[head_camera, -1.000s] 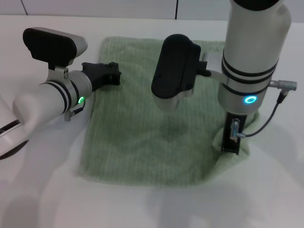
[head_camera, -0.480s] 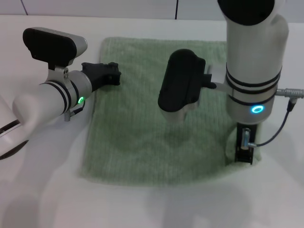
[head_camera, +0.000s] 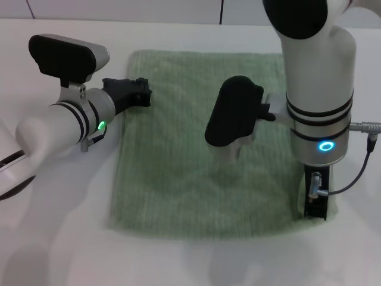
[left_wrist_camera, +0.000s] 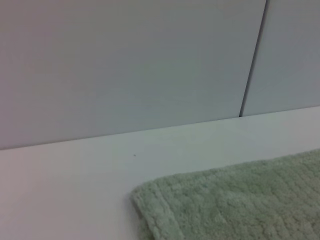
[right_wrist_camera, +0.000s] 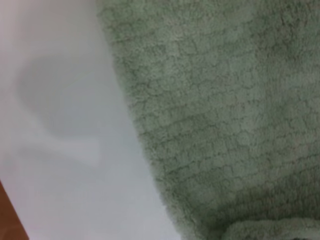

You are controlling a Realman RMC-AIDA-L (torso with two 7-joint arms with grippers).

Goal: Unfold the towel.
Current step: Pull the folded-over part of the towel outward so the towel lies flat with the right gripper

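Right end effector (head_camera: 315, 205) on towel (head_camera: 178, 173) corner

My head camera looks down on the counter (head_camera: 53, 238); both wrist cameras sit close (left low, facing the wall (left_wrist_camera: 125, 65)), sharing the towel (head_camera: 178, 179).

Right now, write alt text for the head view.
A pale green towel lies flat on a white table. The right gripper stands at its near right corner, and the left gripper rests at its far left edge.
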